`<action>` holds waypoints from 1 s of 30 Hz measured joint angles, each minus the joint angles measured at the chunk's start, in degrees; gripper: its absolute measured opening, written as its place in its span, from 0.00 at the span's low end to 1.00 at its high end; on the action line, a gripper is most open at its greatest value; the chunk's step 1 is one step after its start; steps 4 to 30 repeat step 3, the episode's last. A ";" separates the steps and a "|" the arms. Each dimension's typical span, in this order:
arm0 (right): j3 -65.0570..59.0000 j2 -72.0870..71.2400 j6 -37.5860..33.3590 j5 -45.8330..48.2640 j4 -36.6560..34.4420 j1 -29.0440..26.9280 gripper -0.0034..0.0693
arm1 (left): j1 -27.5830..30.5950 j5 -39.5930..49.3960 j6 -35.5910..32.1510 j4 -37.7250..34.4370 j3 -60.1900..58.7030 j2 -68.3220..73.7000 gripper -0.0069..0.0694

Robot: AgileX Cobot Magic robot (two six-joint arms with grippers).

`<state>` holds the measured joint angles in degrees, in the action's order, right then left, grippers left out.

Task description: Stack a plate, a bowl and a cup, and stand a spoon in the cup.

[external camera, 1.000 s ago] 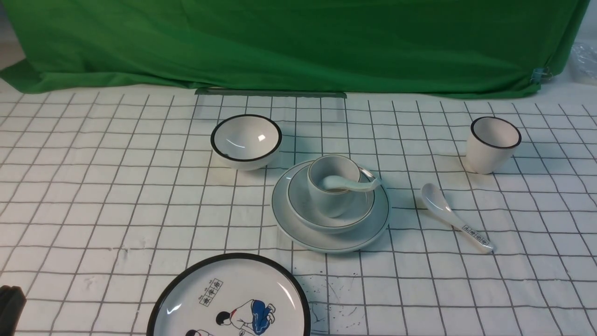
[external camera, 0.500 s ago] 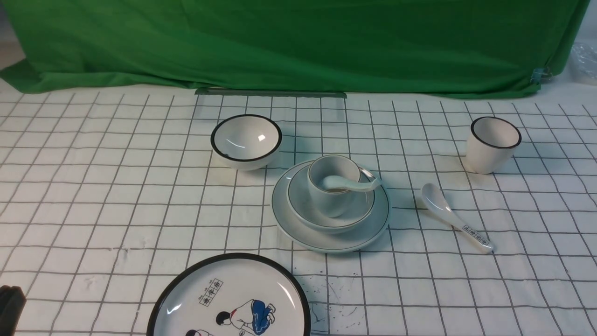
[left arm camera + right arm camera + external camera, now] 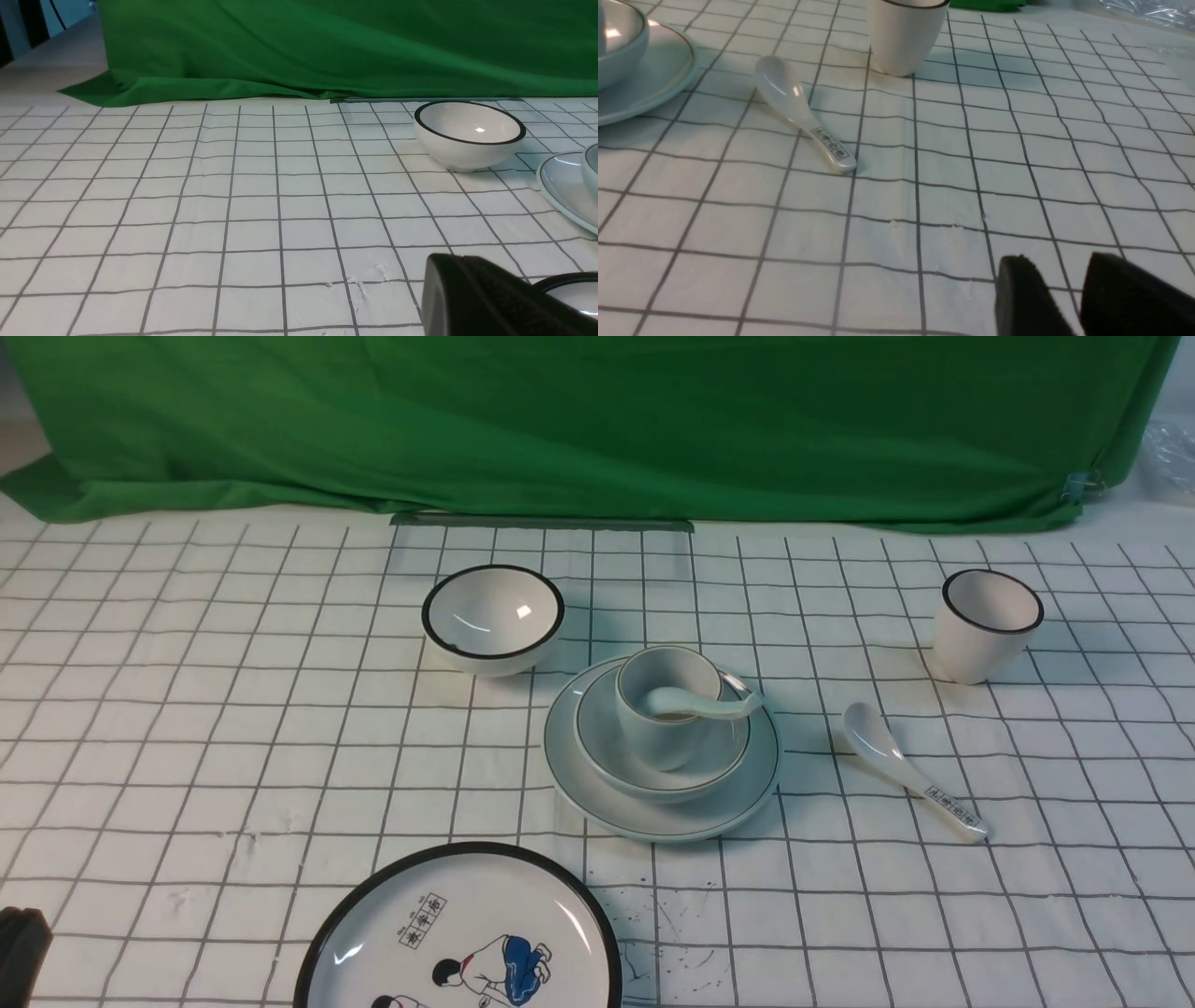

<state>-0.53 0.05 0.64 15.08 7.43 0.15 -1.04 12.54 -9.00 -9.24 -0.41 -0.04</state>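
The pale grey-green plate (image 3: 597, 798) lies mid-table with the shallow bowl (image 3: 721, 758) on it and the cup (image 3: 658, 735) standing in the bowl. The plain spoon (image 3: 705, 707) rests tilted in the cup, its handle sticking out over the rim to the right. My left gripper (image 3: 460, 258) is shut and holds nothing; it hovers at the near left (image 3: 19, 943), far from the stack. Over bare cloth near the table's front right, my right gripper (image 3: 1059, 262) is open with nothing between its fingers. The plate's edge (image 3: 560, 186) (image 3: 654, 79) shows in both wrist views.
A black-rimmed white bowl (image 3: 493, 616) stands behind the stack to the left. A black-rimmed white cup (image 3: 988, 623) stands at the far right. A spoon with a printed handle (image 3: 910, 770) lies right of the stack. A cartoon plate (image 3: 462, 933) lies at the front edge.
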 joint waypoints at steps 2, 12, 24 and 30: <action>0.00 0.00 0.00 0.00 0.00 0.00 0.37 | 0.00 0.00 0.00 0.00 0.00 0.00 0.10; 0.00 0.00 0.00 0.00 0.00 0.00 0.37 | 0.00 0.00 0.00 0.00 0.00 0.00 0.10; 0.00 0.00 0.00 0.00 0.00 0.00 0.37 | 0.00 0.00 0.00 0.00 0.00 0.00 0.10; 0.00 0.00 0.00 0.00 0.00 0.00 0.37 | 0.00 0.00 0.00 0.00 0.00 0.00 0.10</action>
